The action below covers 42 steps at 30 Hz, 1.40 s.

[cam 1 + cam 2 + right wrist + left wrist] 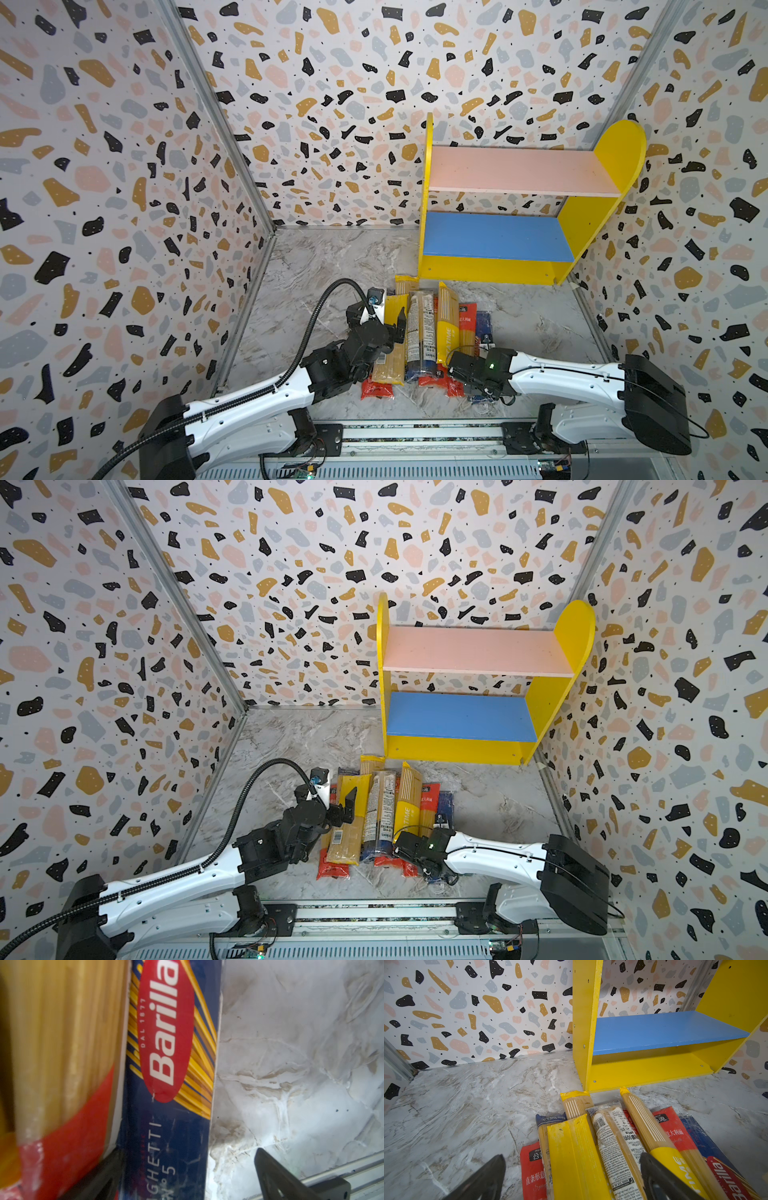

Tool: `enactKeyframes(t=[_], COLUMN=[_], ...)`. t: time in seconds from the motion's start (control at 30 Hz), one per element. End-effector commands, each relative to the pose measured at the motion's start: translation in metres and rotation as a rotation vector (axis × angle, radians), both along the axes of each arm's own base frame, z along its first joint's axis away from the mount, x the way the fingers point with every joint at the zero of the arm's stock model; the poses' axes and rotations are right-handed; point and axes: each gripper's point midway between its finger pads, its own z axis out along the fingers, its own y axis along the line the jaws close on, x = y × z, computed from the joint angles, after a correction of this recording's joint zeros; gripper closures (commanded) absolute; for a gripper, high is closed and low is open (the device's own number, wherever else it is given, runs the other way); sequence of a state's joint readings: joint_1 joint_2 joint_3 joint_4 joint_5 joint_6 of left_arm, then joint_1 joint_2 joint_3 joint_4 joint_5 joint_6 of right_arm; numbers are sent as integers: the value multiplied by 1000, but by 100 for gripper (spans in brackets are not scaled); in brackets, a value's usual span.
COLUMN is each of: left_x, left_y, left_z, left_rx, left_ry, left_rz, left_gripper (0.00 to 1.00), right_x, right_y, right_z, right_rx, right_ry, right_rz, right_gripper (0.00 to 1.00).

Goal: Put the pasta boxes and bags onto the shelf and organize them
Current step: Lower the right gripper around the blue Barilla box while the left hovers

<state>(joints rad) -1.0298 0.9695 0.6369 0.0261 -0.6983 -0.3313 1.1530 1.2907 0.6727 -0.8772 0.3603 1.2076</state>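
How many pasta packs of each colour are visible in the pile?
Yellow packs: 3
Red packs: 2
Clear packs with dark blue end: 2
Dark blue box: 1
Total: 8 visible; others may lie hidden underneath.

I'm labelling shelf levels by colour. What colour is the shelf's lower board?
Blue; the lower board of the shelf shows best in the left wrist view.

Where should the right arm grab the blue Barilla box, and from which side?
Across its narrow width near the robot-side end, coming from above. The Barilla box lies flat at the right edge of the pile, its outer long side bare to the table, and the open right gripper straddles it.
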Motion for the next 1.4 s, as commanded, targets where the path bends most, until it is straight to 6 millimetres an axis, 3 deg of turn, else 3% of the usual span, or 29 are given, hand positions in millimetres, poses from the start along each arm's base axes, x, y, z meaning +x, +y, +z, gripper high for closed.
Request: enactKeyframes(t=[0.0,0.3,0.5,0.63,0.83,1.13,1.37], left_x=[1,-1,-2,-4,-5,-4,-1], left_y=[1,7,9,11,11,8,2], left_z=[19,20,18,17,18,19,18], left_rx=[-23,-23,-16,-16,-23,-30,-27], left_ry=[-35,-40,-36,-35,-32,-30,-21], left_rz=[10,19,18,18,13,9,4], left_gripper=[1,0,0,0,0,0,0], right_x=[-5,-10,-25,-36,-41,-34,-45], right_y=[61,75,76,69,41,20,13], right_z=[5,21,10,0,-17,-15,-16], right_rx=[227,282,281,238,197,260,201], right_ry=[31,20,64,78,91,70,105], right_rz=[45,60,59,38,-32,-74,-85], right_gripper=[1,1,1,1,1,1,1])
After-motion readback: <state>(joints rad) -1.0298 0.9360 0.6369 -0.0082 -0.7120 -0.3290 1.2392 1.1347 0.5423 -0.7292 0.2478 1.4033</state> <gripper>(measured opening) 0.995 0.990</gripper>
